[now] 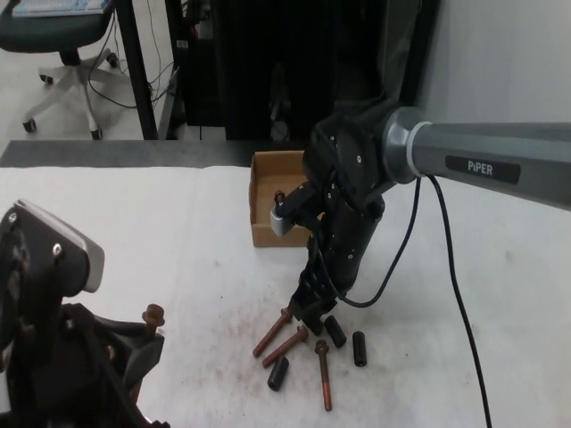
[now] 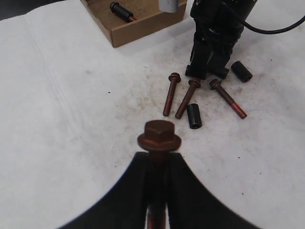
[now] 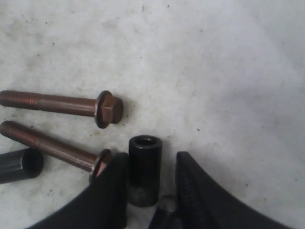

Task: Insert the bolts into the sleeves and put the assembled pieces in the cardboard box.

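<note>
– Bolt & sleeve, where were they?
– One copper-coloured hex-flange bolt (image 2: 159, 137) was pinched in the left gripper (image 2: 158, 160), head sticking out past the tips. The short black tube sleeve (image 3: 144, 167) lay on the white bench cover (image 3: 228, 71) btw the right gripper (image 3: 151, 167) fingers, which stood apart, not clamped on it.
– Rest?
– 3 loose bolts (image 2: 170, 94) + 2 spare black sleeves (image 2: 194, 116) just beside. Brown cardboard box (image 2: 143, 26) farther back, w/ one assembled piece (image 2: 120, 10) inside.
</note>
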Controlling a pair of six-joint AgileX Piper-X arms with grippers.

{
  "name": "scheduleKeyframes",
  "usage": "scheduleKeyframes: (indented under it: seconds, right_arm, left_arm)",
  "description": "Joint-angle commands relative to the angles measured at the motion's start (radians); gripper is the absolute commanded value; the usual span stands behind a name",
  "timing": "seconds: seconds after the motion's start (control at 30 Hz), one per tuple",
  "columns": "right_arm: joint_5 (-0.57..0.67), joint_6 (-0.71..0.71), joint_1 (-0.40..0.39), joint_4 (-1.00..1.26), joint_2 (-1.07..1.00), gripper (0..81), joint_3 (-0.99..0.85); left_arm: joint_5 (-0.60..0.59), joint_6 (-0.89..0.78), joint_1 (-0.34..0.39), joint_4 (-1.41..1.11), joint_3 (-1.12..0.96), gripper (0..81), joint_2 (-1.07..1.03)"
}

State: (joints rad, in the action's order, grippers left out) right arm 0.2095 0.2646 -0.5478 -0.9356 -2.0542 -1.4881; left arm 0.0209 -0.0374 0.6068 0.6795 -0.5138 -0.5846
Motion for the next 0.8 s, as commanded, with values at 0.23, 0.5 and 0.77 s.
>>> scheduleKeyframes:
  seconds: [0.23,0.5,0.77]
  right_arm:
    - [0.007,0.027,-0.001,-0.001,-0.016,32.1,0.026]
    - [-0.041,0.027,-0.001,0.027,-0.016,32.1,0.031]
    - [-0.047,0.024,-0.001,-0.019,-0.016,0.3,0.031]
  left_arm:
    - [0.008,0.008,-0.001,-0.02,-0.002,0.4,0.008]
    - [0.008,0.008,-0.001,-0.02,-0.002,0.4,0.008]
    - [0.021,0.008,-0.001,-0.02,-0.002,0.4,0.008]
